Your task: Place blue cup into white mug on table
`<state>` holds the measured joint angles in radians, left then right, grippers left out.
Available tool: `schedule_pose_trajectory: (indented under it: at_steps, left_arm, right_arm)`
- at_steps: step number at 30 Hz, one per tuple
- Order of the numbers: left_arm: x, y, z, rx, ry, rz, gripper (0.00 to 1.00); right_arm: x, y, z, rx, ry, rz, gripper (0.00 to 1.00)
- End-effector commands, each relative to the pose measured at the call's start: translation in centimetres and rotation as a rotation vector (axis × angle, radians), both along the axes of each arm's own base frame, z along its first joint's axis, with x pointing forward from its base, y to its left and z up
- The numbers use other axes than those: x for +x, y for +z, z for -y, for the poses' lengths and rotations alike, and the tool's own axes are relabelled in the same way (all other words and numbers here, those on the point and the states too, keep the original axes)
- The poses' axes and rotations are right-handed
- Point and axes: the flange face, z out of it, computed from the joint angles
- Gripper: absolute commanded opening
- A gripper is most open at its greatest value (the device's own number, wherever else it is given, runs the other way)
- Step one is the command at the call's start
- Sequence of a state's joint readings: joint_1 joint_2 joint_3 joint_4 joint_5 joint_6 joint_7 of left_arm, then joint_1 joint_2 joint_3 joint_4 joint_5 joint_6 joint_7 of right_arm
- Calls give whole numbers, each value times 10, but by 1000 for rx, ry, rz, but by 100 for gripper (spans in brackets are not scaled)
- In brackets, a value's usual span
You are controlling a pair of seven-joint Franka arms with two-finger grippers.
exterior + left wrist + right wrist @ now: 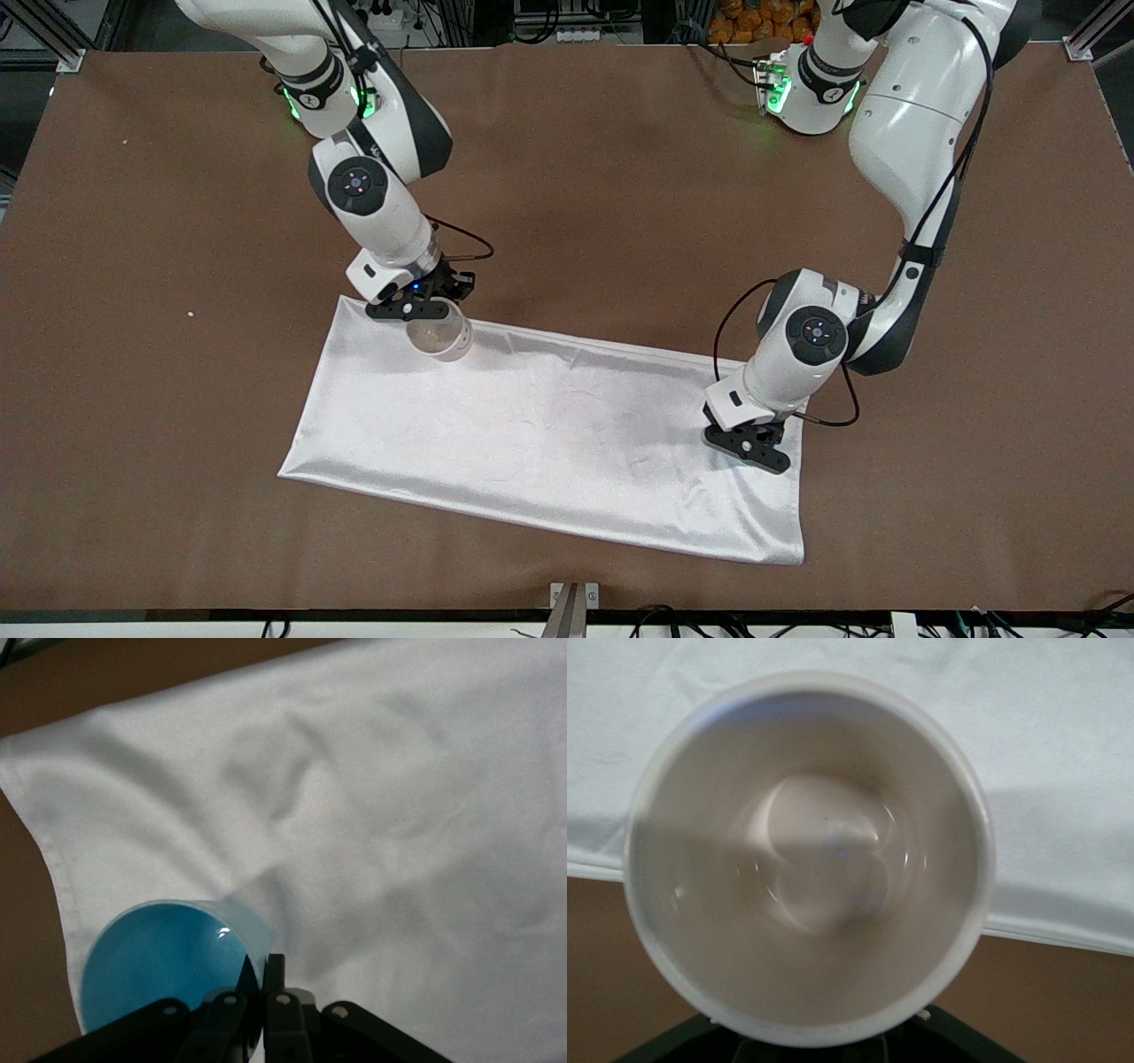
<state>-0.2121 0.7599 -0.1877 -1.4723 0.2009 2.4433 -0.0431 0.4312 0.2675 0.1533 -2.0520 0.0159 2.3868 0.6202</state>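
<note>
The white mug [440, 338] is in my right gripper [423, 310], at the corner of the white cloth toward the right arm's end. In the right wrist view the mug [806, 859] fills the frame, its beige inside empty, and it hides the fingers. My left gripper [749, 447] is low over the cloth's corner toward the left arm's end. In the left wrist view my left gripper [263, 964] is shut on the rim of the blue cup [164, 961], one finger inside and one outside. The cup is hidden under the gripper in the front view.
The white cloth [549, 425] lies spread across the middle of the brown table [620, 195], nearer to the front camera. Both arms reach down to its two ends.
</note>
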Motion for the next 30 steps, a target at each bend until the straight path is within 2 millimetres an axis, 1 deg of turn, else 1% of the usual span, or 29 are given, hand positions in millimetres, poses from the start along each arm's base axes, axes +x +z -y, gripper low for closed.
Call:
schedule_pose_trajectory:
  at_steps: [1, 4, 8, 10, 14, 17, 24, 30]
  left_arm:
    - [-2, 38, -5, 30, -9, 21, 0]
    - [-4, 56, -7, 42, 2, 15, 0]
    - [-8, 87, -10, 56, 12, 13, 0]
    - [-10, 106, -15, 65, 19, 15, 0]
    - [-16, 144, -27, 88, 37, 5, 0]
    - [-26, 174, -32, 110, 45, -8, 0]
    - [-49, 236, -45, 131, 82, -26, 0]
    - [-74, 277, -48, 138, 134, -56, 0]
  right_arm:
    - [-33, -1, -25, 13, -13, 27, 0]
    - [-53, -12, -37, 16, -5, 28, 0]
    - [-74, -20, -44, 5, 3, 13, 0]
    - [-85, -23, -51, -1, -2, 6, 0]
    - [-115, -26, -80, -6, -23, 1, 0]
    - [-132, -26, -95, -5, -33, -2, 0]
    - [-150, -32, -107, -26, -37, 1, 0]
    - [-155, -39, -109, -49, -41, 14, 0]
